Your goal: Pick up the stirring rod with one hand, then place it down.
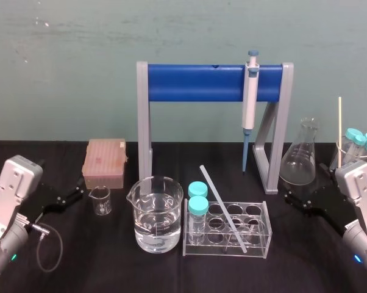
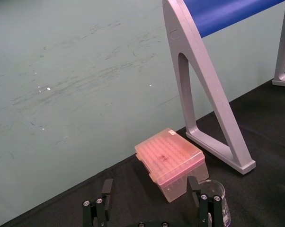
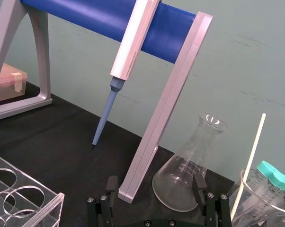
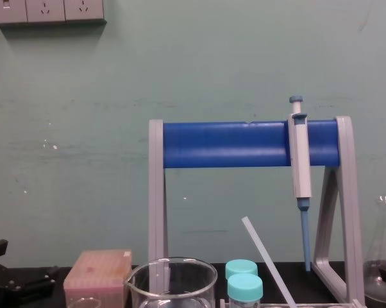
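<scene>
Leaning stirring rod (image 1: 223,207), apart from right claw (image 1: 305,184)

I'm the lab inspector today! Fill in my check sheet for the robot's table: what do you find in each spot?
Surface: black table, no spills seen.
Job's things: stirring rod leans slanted in the clear rack, untouched.
Clutter: big beaker with clear liquid, small beaker, pink box, two capped tubes in the rack, pipette hanging on the blue stand, flask.
Grippers: left gripper open and empty, beside the small beaker; right gripper open and empty, by the flask.
Cables: grey cable loops by the left arm.
Surroundings: green wall; sockets high up.
</scene>
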{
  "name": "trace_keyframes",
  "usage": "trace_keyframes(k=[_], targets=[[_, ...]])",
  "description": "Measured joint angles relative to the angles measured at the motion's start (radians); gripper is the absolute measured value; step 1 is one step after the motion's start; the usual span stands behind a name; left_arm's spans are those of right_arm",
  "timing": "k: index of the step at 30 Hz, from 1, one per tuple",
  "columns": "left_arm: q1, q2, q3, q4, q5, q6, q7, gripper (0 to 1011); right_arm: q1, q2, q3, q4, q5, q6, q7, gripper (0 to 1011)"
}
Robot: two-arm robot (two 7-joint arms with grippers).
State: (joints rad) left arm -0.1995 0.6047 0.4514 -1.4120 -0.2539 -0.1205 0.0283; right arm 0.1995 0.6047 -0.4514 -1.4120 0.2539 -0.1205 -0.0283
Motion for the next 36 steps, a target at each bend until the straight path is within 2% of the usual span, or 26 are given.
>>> trace_keyframes(k=[36], targets=[[0.0, 0.0, 0.0, 0.0, 0.0, 0.0, 0.0, 1000, 0.0, 0.0, 0.0, 0.0, 0.0, 0.0, 0.0, 1000]])
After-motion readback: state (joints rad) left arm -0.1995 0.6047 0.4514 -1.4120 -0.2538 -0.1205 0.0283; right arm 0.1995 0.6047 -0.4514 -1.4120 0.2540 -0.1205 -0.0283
